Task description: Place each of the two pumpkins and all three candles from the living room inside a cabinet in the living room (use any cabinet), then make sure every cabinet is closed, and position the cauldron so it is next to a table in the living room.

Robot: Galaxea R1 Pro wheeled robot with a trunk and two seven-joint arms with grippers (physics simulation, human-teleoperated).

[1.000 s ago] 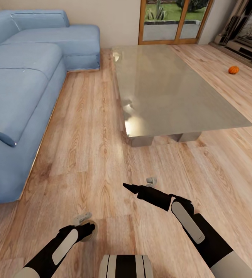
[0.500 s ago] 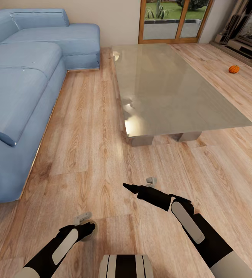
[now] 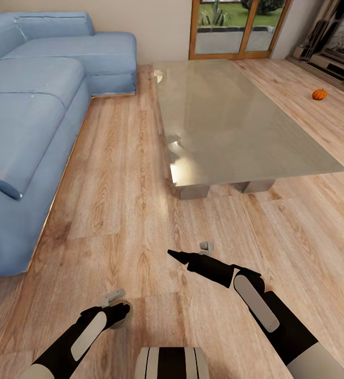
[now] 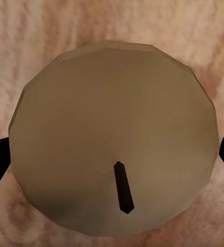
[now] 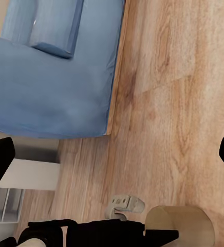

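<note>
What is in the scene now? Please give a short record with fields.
place: living room with wood floor
sofa: blue sofa, on the robot's left
table: grey coffee table, ahead
pumpkin: one pumpkin on the floor beyond the table
candle: candle on the floor under the left gripper
right gripper: right gripper above the floor, holding nothing

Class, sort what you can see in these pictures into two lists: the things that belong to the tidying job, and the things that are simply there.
Belongs to the job:
- pumpkin, on the floor beyond the table
- candle, on the floor under the left gripper
- table

Just there:
- sofa
- glass door
- floor
</note>
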